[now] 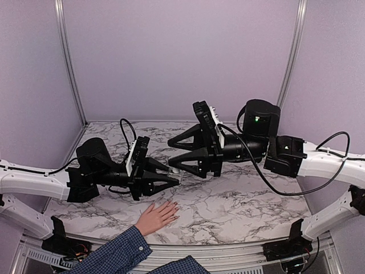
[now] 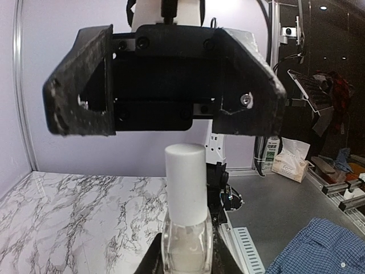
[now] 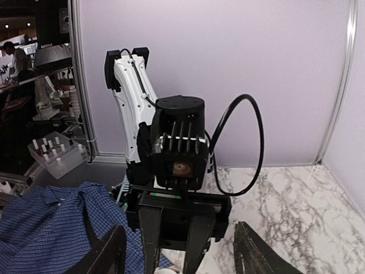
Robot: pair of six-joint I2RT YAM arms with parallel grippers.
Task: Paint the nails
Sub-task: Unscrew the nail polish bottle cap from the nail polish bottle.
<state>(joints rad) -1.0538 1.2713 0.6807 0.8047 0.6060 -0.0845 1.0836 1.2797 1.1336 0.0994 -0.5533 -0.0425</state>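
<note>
Sleeve (image 1: 114, 254) and hand (image 1: 157, 217) are lying flat on the near table (image 1: 239, 200), nails (image 1: 173, 212) visible. Just beyond, the left gripper (image 1: 174, 177) is clamping a white-capped bottle (image 2: 185, 228), clearest in its wrist view. The right gripper (image 1: 173, 155) is gaping wide opposite.

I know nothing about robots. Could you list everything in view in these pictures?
Nail polish bottle: one, clear with a white cap, upright between the left fingers.
Table: one, white marble with grey veins, under both arms.
Walls: lilac, behind and beside the table.
Tissue box: one, pale, off the table.
Human hand: one, light-skinned, flat on the table near its front edge.
Nails: on that hand, visible.
Sleeve: one, blue plaid, on that hand's arm.
Left gripper: one, black, fingers shut on the bottle.
Right gripper: one, black, fingers open, facing the left gripper.
</note>
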